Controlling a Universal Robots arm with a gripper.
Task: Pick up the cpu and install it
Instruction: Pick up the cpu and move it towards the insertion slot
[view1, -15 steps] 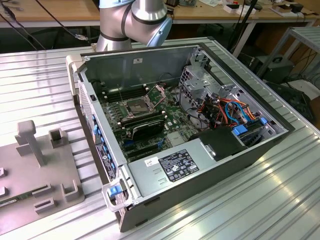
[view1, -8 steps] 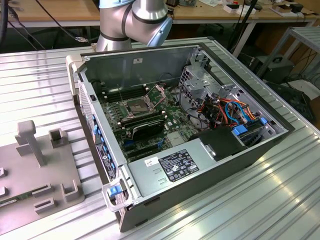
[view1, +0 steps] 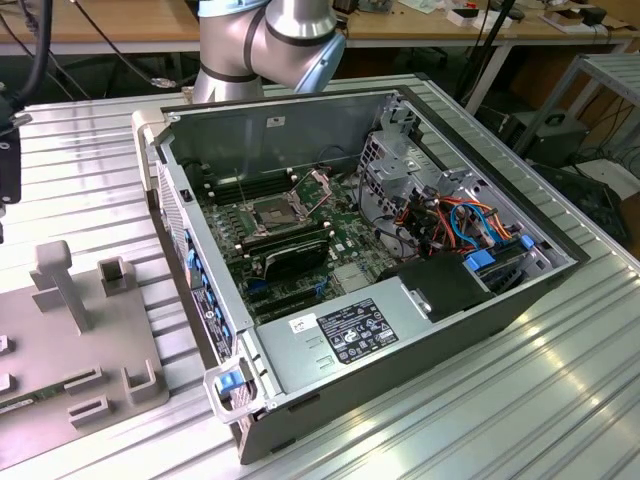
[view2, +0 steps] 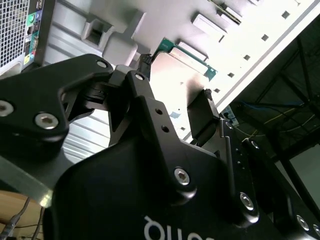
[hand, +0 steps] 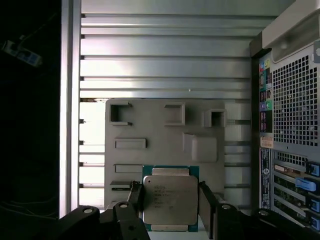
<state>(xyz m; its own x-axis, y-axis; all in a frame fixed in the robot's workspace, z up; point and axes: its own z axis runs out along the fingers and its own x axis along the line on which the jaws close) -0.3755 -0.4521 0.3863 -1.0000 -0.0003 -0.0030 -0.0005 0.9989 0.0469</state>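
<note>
The gripper (hand: 169, 186) is clamped on the cpu (hand: 170, 199), with its black fingers (hand: 136, 194) pressed against two opposite edges and the chip's silvery face turned to the first wrist view. Behind the chip lies the grey fixture plate (hand: 165, 145) on the ribbed metal table (hand: 165, 55). In the exterior view, the open computer case (view1: 330, 330) sits beside the plate, with its socket (view1: 275, 212) open.

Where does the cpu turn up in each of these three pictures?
Exterior view: grey plate at the exterior view's left.
First wrist view: cpu held in the gripper, over that plate.
Second wrist view: cpu in the gripper, plate behind.
Shared landmark: the grey plate.
</note>
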